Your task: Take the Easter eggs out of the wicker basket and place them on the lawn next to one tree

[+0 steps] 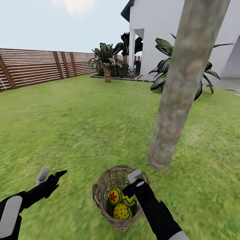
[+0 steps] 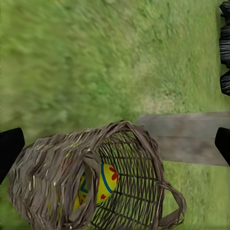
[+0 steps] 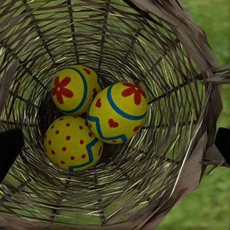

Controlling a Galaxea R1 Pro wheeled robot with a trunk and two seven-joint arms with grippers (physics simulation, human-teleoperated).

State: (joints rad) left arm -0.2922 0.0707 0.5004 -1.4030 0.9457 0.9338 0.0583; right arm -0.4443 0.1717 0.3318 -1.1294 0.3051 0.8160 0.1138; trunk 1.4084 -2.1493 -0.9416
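Note:
The wicker basket [image 1: 98, 195] stands on the lawn [image 1: 76, 126] just in front of the tree [image 1: 180, 90]. Inside lie the three Easter eggs: a flower one [image 1: 115, 195], a zigzag one [image 1: 129, 200] and a dotted one [image 1: 122, 212]. My right gripper [image 1: 132, 182] hangs open over the right side of the basket's opening, pointing down into it. In the right wrist view the eggs [image 3: 117, 112] sit on the basket floor between my spread fingertips [image 3: 9, 149], untouched. My left gripper [image 1: 51, 174] is open above bare grass to the basket's left; its camera sees the basket [image 2: 52, 165] and one egg [image 2: 106, 181].
A slatted wooden fence [image 1: 40, 68] runs along the far left. Palm-like plants [image 1: 106, 61] and a white house [image 1: 153, 36] stand behind. Another broad-leaved plant [image 1: 165, 66] grows behind the trunk. Open grass surrounds the trunk's foot [image 1: 160, 160].

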